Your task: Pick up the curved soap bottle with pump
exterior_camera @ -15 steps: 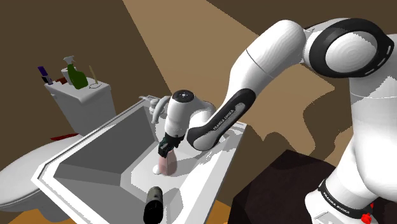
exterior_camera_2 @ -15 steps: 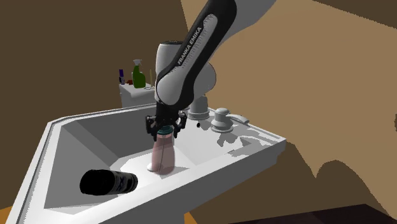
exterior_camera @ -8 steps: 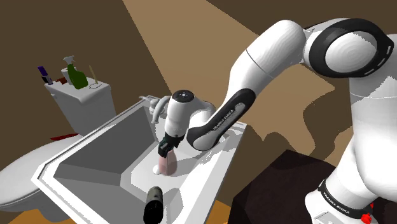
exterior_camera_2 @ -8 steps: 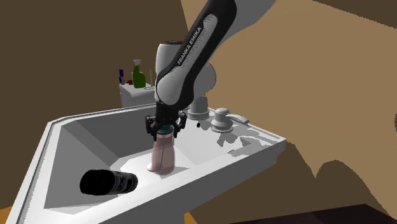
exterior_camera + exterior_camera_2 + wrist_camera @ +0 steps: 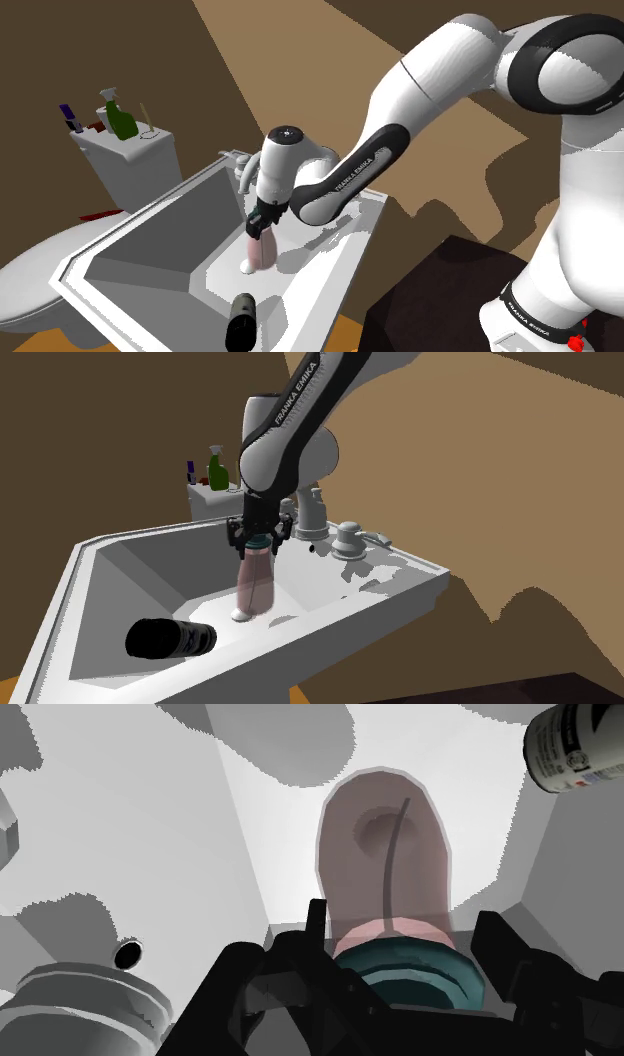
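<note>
A pink see-through soap bottle (image 5: 262, 248) with a teal collar hangs upright over the near side of the white sink (image 5: 150, 235). My black gripper (image 5: 261, 222) is shut on its pump top from above. In the second exterior view the gripper (image 5: 258, 538) clasps the bottle (image 5: 255, 582) at the neck, and the base sits close over the basin's floor. From the wrist, the fingers (image 5: 497, 936) flank the teal collar of the bottle (image 5: 385, 854), whose dip tube shows inside; the gripper (image 5: 400, 959) hides the pump head.
A black cylinder (image 5: 241, 320) lies inside the sink's basin, close to the bottle. The faucet (image 5: 315, 517) and a round knob (image 5: 350, 537) stand behind the arm. A toilet tank (image 5: 130, 150) with a green spray bottle (image 5: 120, 118) is at the shoulder view's left.
The arm has risen and drawn the bottle up a little. The grip on the neck has not changed.
</note>
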You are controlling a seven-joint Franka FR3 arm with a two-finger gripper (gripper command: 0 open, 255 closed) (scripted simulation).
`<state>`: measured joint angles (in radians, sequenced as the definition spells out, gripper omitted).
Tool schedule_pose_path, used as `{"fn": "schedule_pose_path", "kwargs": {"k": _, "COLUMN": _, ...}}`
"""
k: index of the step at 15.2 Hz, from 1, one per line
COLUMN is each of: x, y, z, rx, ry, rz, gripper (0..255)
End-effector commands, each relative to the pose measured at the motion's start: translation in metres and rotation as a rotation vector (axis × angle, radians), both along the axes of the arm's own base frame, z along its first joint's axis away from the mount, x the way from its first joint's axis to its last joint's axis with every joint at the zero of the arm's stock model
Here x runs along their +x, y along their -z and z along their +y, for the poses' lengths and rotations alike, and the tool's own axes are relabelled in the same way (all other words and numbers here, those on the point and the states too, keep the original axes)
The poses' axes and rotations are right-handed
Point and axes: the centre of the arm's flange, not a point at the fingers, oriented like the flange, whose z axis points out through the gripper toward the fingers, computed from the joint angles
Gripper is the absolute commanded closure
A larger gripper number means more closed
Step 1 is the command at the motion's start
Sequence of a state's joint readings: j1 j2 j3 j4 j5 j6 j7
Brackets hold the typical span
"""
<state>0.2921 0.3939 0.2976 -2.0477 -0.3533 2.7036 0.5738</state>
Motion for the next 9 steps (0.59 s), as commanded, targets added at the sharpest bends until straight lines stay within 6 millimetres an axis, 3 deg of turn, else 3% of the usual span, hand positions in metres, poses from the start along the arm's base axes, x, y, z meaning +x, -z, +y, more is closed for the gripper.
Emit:
{"fn": "schedule_pose_path", "kwargs": {"k": 1, "x": 0.0, "y": -0.01, "z": -0.001, "rx": 0.0, "ry": 0.0, "rz": 0.0, "gripper": 255}}
{"fn": "schedule_pose_path", "kwargs": {"k": 7, "x": 0.0, "y": -0.041, "z": -0.001, "rx": 0.0, "ry": 0.0, "rz": 0.0, "gripper": 255}}
{"fn": "schedule_pose_path", "kwargs": {"k": 9, "x": 0.0, "y": -0.042, "z": -0.001, "rx": 0.0, "ry": 0.0, "rz": 0.0, "gripper": 255}}
